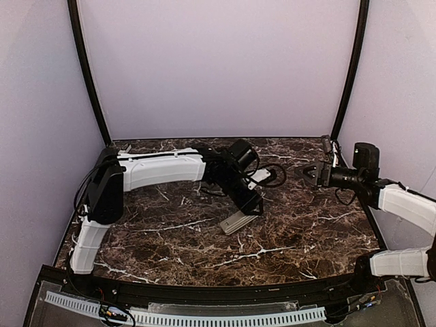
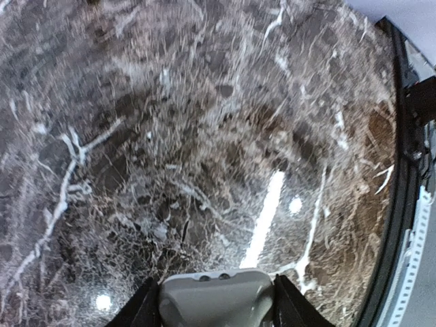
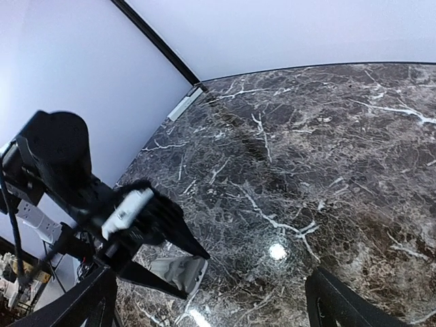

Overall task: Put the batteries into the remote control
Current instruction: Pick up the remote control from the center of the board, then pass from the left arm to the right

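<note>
Remote control (image 1: 237, 222) at mid-worktop (image 1: 306, 235), one end clenched in the left claw (image 1: 249, 208), long axis slanting away from it, right claw (image 1: 304, 172) gaping empty well to the remote's right, batteries unseen.

Reaching low, left pincer (image 1: 250, 207) clamped; right pincer (image 1: 305, 172) gaping wide, raised.

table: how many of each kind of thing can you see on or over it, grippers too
grippers: 2, the left gripper and the right gripper
remote control: 1, between the left gripper's fingers
pale grey bar: 1, at the far left corner
batteries: 0 in view
total: 4
</note>
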### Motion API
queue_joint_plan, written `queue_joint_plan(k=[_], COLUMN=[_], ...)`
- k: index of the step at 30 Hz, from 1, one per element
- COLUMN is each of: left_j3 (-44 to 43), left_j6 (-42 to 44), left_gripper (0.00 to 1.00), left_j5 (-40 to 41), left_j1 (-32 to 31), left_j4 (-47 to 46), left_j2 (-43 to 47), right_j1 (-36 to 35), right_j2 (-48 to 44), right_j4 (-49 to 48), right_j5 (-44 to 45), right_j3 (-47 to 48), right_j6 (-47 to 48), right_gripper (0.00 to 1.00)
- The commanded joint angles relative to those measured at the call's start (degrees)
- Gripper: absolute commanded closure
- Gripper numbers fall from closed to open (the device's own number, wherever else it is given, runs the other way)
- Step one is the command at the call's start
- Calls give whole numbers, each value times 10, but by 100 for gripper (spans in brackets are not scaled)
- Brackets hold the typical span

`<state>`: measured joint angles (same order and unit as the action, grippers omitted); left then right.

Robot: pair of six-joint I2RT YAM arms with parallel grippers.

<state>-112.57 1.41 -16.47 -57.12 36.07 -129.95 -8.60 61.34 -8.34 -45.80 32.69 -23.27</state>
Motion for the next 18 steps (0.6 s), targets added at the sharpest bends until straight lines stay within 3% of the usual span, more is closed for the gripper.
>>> queue_joint_plan(k=[1, 10, 18], left_j3=[20, 130, 201], left_j6=[-26, -75, -135], left_gripper=[62, 64, 64], left_j5=[-62, -167, -241], left_j1=[15, 41, 43], left_j4=[-80, -274, -444], left_j2=[101, 236, 289], right_j1=[0, -52, -129], right_j2=[-8, -13, 25], right_j4=[-85, -220, -299], right_j5=[-56, -130, -166], right_j3=[-23, -29, 8], right_j6=[-17, -55, -77], right_gripper=[6, 11, 11])
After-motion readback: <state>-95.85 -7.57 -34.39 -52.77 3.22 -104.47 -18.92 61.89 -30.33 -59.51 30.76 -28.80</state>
